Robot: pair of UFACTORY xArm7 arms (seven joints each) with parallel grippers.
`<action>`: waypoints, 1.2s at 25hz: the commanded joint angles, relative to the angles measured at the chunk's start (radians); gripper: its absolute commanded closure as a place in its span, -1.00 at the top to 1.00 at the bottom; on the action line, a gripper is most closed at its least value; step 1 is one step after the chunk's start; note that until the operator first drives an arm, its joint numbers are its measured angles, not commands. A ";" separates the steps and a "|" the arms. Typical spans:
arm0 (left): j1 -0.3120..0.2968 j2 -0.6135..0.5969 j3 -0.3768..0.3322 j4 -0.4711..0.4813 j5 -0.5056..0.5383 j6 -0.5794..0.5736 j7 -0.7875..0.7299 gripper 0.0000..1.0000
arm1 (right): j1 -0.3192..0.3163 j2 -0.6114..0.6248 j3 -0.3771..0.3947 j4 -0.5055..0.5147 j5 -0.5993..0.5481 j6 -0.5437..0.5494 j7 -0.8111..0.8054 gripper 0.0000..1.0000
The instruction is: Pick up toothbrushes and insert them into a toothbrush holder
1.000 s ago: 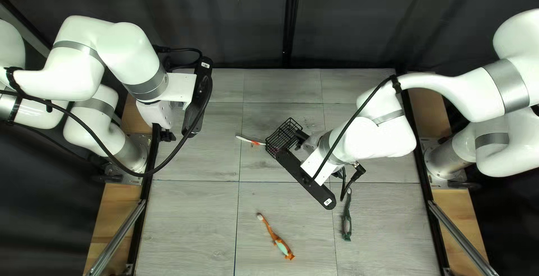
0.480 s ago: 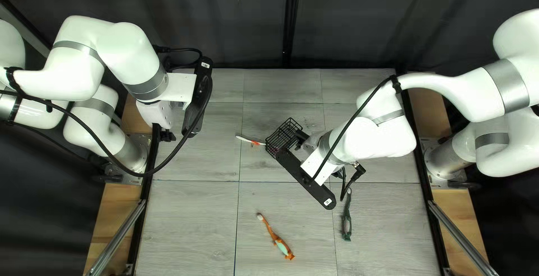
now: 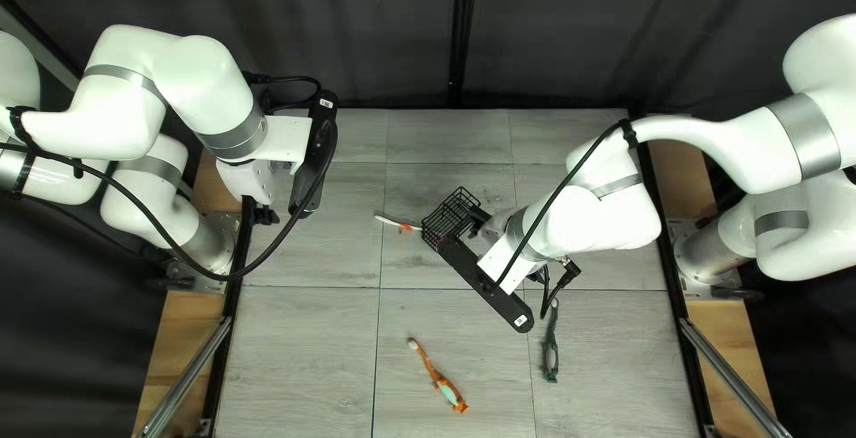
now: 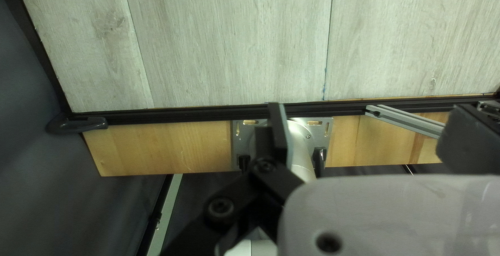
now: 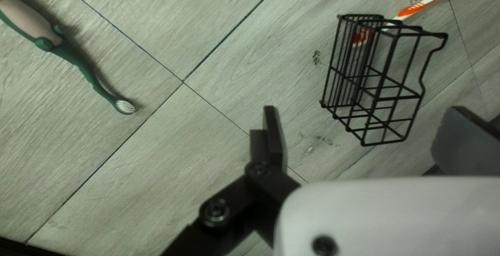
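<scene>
Holds right pincer [image 3: 471, 226] spread near black wire holder [image 3: 450, 215], left pincer [image 3: 259, 213] with jaws apart over tabletop's [image 3: 312, 340] left edge; shows white-and-orange toothbrush [image 3: 390, 221] partly behind holder's wires, orange toothbrush [image 3: 429, 364] and green toothbrush [image 3: 551, 342] toward near edge.

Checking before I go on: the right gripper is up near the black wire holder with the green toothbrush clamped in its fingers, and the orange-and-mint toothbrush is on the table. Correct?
Not quite: the green toothbrush lies on the table, outside the open right gripper, as the right wrist view shows. The rest holds.
</scene>
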 commanded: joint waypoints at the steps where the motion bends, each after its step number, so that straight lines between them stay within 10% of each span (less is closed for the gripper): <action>1: 0.000 0.000 0.000 0.000 0.000 0.000 0.000 1.00 | 0.000 0.000 0.000 0.000 0.000 0.000 0.000 1.00; 30: 0.000 0.000 0.000 0.000 0.000 0.000 0.000 1.00 | -0.035 -0.011 -0.050 -0.063 0.071 -0.093 -0.212 1.00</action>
